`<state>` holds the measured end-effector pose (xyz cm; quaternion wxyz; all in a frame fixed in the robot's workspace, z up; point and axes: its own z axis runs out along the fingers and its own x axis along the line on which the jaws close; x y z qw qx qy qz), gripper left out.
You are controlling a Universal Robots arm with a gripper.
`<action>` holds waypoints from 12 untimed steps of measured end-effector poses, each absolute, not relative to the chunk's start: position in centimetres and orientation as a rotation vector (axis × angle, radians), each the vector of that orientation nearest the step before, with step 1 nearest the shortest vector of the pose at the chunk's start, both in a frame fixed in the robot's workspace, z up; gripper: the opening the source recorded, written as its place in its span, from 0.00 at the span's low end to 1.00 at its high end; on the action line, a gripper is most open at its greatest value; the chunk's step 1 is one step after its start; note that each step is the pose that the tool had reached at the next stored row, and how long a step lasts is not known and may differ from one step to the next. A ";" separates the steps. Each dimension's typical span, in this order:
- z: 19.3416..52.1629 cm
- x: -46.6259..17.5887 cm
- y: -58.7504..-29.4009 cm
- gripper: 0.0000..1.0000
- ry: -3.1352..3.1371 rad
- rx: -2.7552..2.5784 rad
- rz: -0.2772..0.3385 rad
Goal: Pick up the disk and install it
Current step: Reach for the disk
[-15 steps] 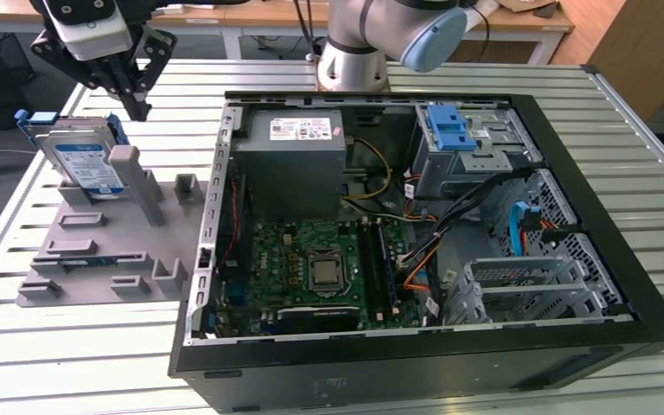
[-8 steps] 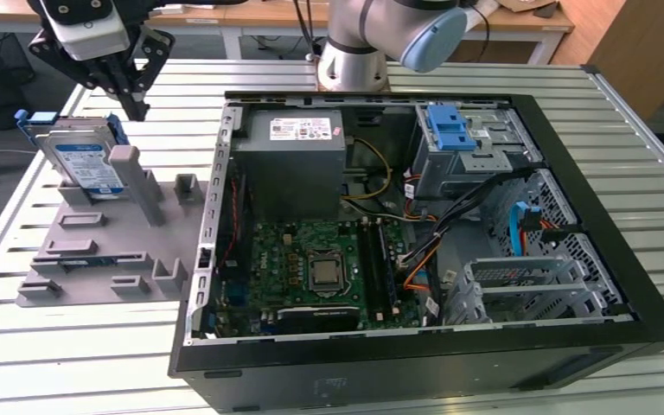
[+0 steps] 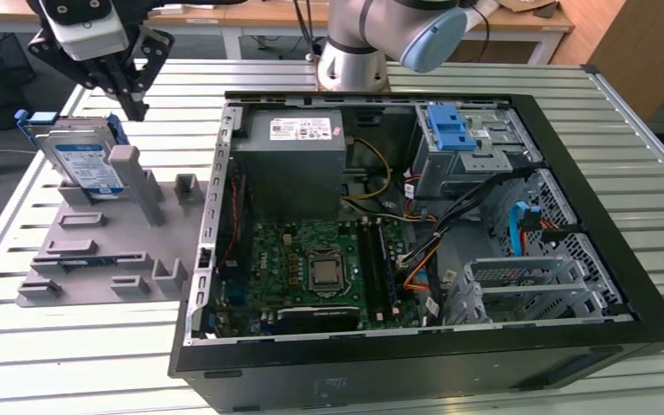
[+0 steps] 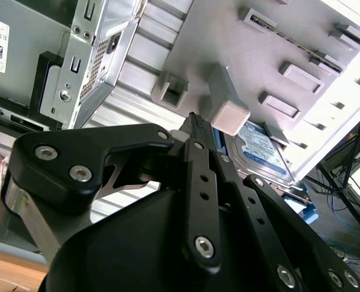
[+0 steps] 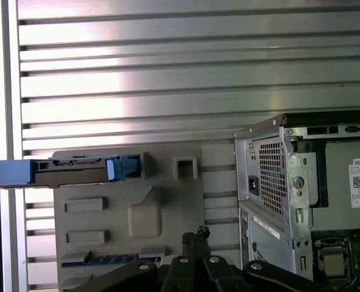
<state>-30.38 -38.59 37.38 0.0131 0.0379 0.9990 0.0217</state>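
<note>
The disk [image 3: 86, 159], a silver drive with a white-and-blue label in a blue carrier, stands on edge in a slot of the gray holder plate [image 3: 90, 251], at the exterior view's left of the open computer case [image 3: 424, 346]. My gripper [image 3: 138, 109] hangs just above the disk's far corner, on the side toward the case, shut with nothing between its fingers. In the first wrist view the disk [image 5: 76, 171] shows edge-on, off to one side of the closed fingertips [image 5: 195, 235]. In the second wrist view the disk's label [image 4: 262, 151] peeks out behind the fingers [image 4: 199, 131].
Inside the case sit a gray power supply [image 3: 305, 160], a green motherboard [image 3: 321, 264] and a drive cage with a blue latch [image 3: 453, 130], plus loose cables. Everything rests on a slatted metal table [image 3: 79, 363]. The arm's base [image 3: 353, 60] stands behind the case.
</note>
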 end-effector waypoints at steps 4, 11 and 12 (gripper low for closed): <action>37.4 -30.8 -38.6 0.11 3.113 0.118 0.068; 37.4 -31.8 -38.6 0.11 3.113 0.118 0.068; 37.4 -31.8 -38.6 0.11 3.113 0.118 0.068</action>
